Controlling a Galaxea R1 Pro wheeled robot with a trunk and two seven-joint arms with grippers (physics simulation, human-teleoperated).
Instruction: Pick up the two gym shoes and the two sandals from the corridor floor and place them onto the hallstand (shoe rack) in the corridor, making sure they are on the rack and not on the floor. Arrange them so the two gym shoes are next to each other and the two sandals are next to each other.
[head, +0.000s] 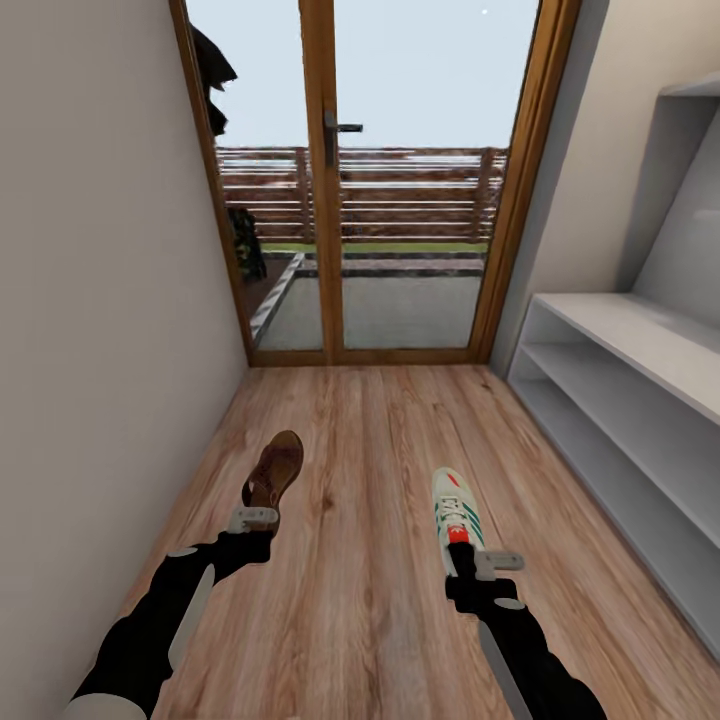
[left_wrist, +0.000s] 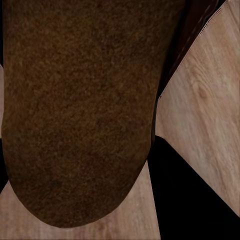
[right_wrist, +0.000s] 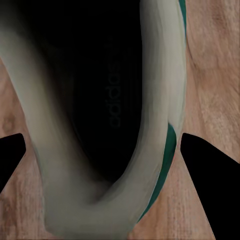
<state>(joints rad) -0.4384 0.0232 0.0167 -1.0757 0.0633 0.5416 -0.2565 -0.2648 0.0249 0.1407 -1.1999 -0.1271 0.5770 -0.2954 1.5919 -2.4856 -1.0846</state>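
Two arms reach forward over the corridor floor (head: 370, 620), a light wood-plank surface running up to a wood-framed glass door (head: 365, 190) at the far end. The hallstand (head: 640, 400) stands along the right wall: a pale grey-white unit with long open shelf bays, and an upper shelf edge visible above it. A plain wall (head: 90, 300) bounds the corridor on the left.

The gym shoe (head: 456, 508) sits at the tip of the right gripper (head: 462, 560), toe pointing toward the door, well apart from the hallstand. In the right wrist view the shoe (right_wrist: 100, 125) lies between the two dark fingertips (right_wrist: 205, 175), heel opening toward the camera; the jaws are closed onto the heel.

The sandal (head: 275, 468) is at the left gripper (head: 252, 522), its brown sole turned toward the head camera and tilted toward the door. In the left wrist view the sandal's sole (left_wrist: 80, 110) covers most of the frame; the jaws grip its heel end. Whether either shoe touches the floor cannot be determined.
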